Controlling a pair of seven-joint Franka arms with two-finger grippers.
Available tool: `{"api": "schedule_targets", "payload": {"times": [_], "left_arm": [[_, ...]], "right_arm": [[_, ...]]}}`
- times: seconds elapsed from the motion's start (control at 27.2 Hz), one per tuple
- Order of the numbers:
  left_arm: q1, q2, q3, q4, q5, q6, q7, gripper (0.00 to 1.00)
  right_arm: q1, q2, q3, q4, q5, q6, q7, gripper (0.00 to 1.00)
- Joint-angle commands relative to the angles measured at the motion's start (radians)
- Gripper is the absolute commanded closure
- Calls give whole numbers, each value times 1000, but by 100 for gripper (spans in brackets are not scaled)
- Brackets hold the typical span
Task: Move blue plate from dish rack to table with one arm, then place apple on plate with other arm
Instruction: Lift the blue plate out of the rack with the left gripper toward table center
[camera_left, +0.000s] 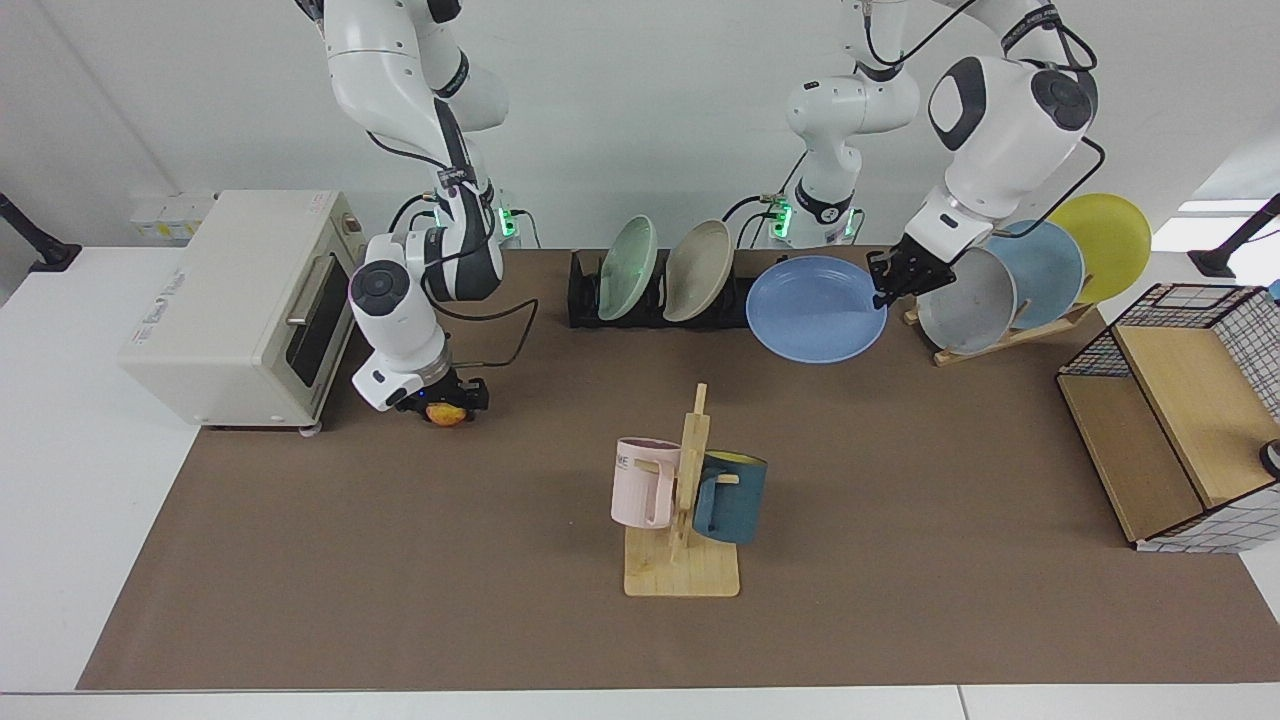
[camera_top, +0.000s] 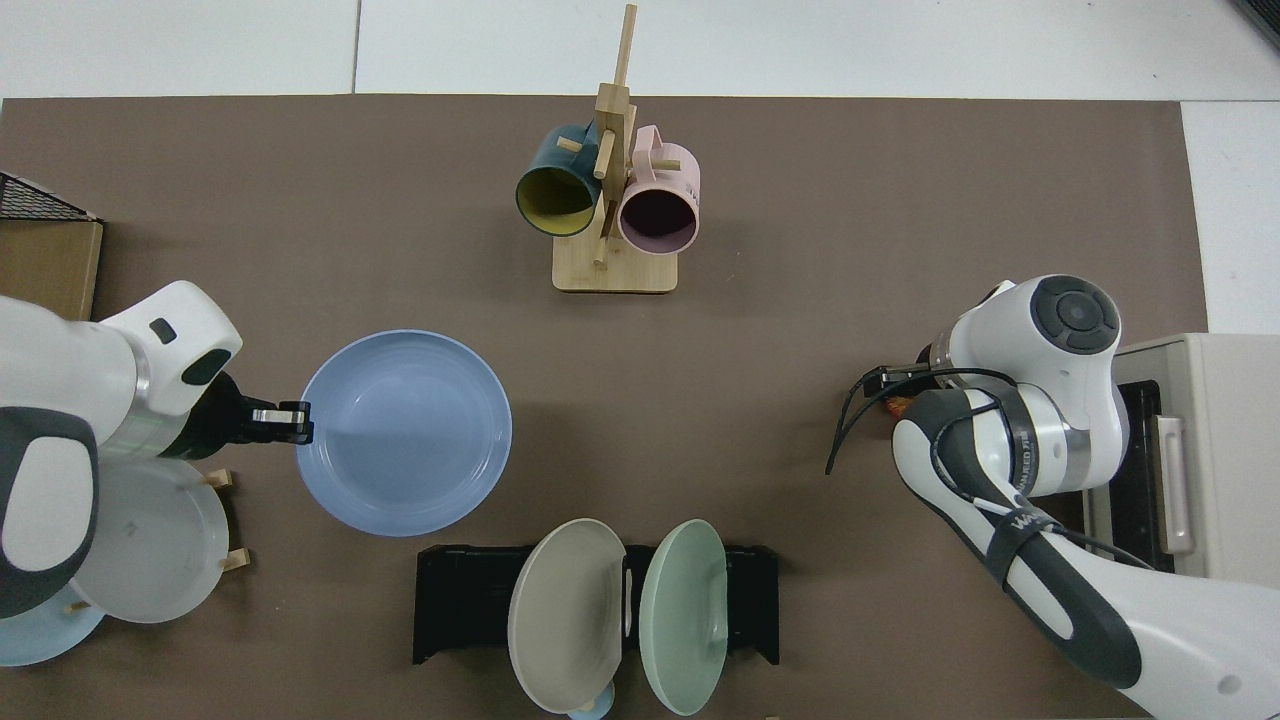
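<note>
My left gripper is shut on the rim of the blue plate, holding it nearly flat above the table, just in front of the black dish rack's end. From above, the blue plate hangs over the brown mat with the left gripper at its edge, apart from the dish rack. My right gripper is down beside the toaster oven, shut on the apple. In the top view only a sliver of the apple shows under the right gripper.
A green plate and a beige plate stand in the rack. A wooden stand carries grey, pale blue and yellow plates. The mug tree stands mid-table, the toaster oven by the right arm, a wire basket opposite.
</note>
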Motion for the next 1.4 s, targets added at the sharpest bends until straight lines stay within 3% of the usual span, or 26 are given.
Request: {"api": "schedule_targets", "payload": {"times": [0.0,0.26,0.51,0.66,0.81,0.92,1.18,1.25,1.29,1.32,1.36], "left_arm": [[-6,113,-4,121,-23,-6,-79,100],[-58,188,-21,109,-86,106,-116,100],[-152,291,-58,48,-87,345,-201,100],[-158,288,-102,-46,-89,441,-201,100],[-158,312,-138,-103,-89,618,-204,100],[-158,322,-151,-114,-89,629,-204,100],[-166,351,-168,-121,-89,629,-208,100],[-166,351,-173,-123,-89,623,-207,78],[-166,351,-173,-123,-89,623,-201,49],[-166,351,-174,-123,-87,623,-193,26],[-166,349,-176,-121,-87,620,-193,24]], "right_arm": [[1,-26,0,-20,-3,-21,1,100],[1,-49,-2,49,-3,-110,-1,100],[1,-124,0,99,-2,-190,1,100],[3,-159,0,129,-2,-243,12,100],[1,-178,-2,205,-3,-370,12,100],[1,-207,-2,230,-3,-423,13,100],[5,-231,1,227,-5,-431,16,100],[14,-233,1,227,-5,-432,25,100],[26,-233,1,225,-5,-432,39,100],[35,-234,1,225,-5,-432,55,100],[43,-234,1,225,-6,-432,67,100]]}}
